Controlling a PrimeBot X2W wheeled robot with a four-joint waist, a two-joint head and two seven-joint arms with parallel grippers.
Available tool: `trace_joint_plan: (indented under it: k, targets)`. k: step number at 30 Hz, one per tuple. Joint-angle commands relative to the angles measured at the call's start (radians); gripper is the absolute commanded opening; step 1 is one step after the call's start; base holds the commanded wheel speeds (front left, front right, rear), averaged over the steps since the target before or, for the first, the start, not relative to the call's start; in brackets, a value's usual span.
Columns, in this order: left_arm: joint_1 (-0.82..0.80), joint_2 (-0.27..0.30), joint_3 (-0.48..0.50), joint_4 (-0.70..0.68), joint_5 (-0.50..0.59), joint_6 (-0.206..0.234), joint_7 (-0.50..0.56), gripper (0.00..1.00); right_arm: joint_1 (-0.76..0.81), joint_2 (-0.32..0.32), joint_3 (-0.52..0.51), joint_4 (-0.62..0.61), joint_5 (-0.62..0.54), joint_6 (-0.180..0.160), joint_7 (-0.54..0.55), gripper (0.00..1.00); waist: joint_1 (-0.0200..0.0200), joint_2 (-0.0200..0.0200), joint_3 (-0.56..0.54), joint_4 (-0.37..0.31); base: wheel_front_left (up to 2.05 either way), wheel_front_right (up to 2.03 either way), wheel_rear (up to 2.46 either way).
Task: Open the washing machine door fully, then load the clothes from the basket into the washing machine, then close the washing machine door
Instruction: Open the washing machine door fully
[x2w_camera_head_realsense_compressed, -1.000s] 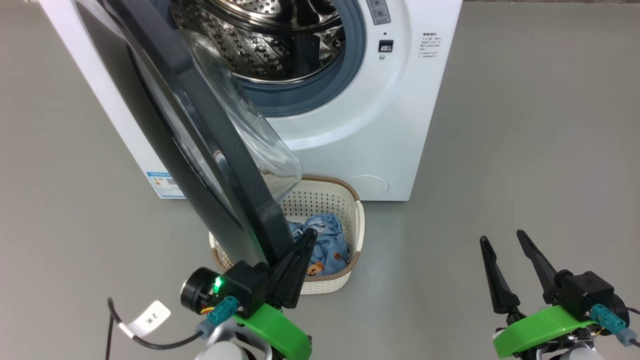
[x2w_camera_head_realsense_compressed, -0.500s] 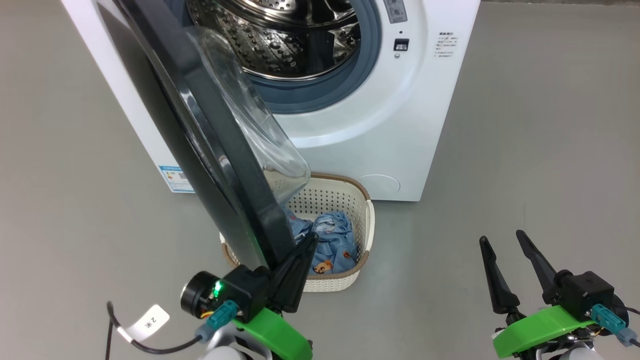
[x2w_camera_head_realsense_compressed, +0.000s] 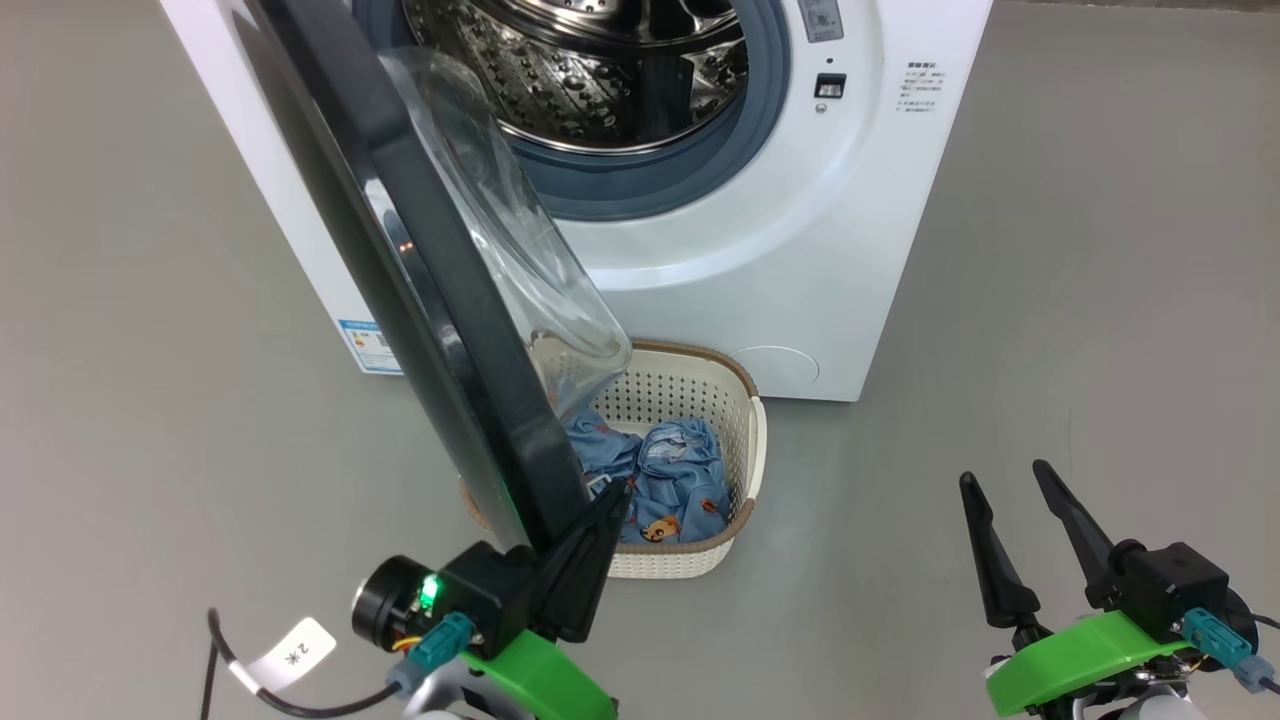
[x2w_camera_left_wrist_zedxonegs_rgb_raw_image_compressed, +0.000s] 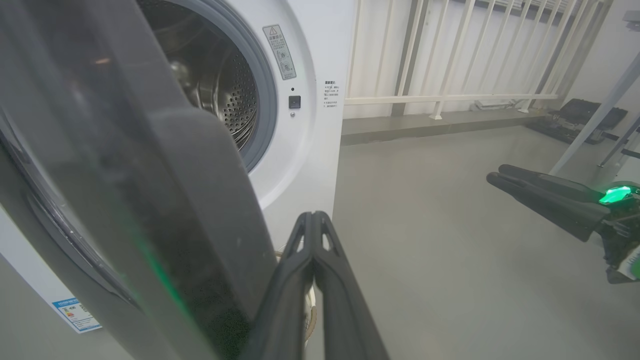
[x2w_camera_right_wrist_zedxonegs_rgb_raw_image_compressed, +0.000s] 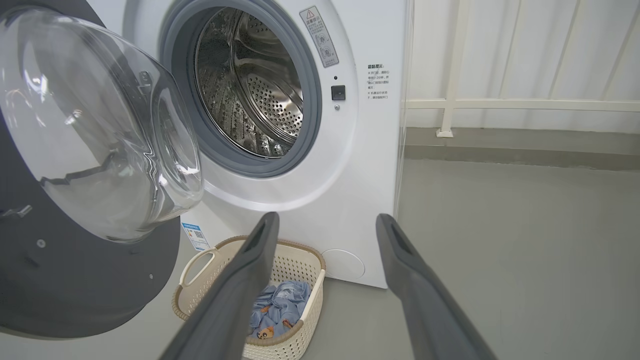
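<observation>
The left gripper (x2w_camera_head_realsense_compressed: 614, 495) sits low in the head view, fingers pressed flat together, slanting up and right; the right gripper (x2w_camera_head_realsense_compressed: 1003, 474) sits at the lower right, fingers spread wide, pointing up.

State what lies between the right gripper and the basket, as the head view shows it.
Bare grey floor: in the head view nothing stands between the right gripper and the basket.
</observation>
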Motion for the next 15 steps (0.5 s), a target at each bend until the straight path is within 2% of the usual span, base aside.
trace_joint_plan:
  k: [1, 15]
  targets:
    - [-0.013, 0.031, 0.044, -0.028, -0.009, 0.018, 0.005, 0.00, -0.010, -0.011, 0.024, -0.023, 0.007, 0.002, -0.012, 1.00, 0.0000, -0.0001, 0.000, 0.001, 0.00, 0.00, 0.00]
    - [0.004, 0.048, 0.064, -0.051, -0.024, 0.049, 0.011, 0.00, -0.005, -0.009, 0.017, -0.027, 0.004, 0.002, -0.012, 1.00, 0.0000, -0.0001, -0.002, 0.027, 0.00, 0.00, 0.00]
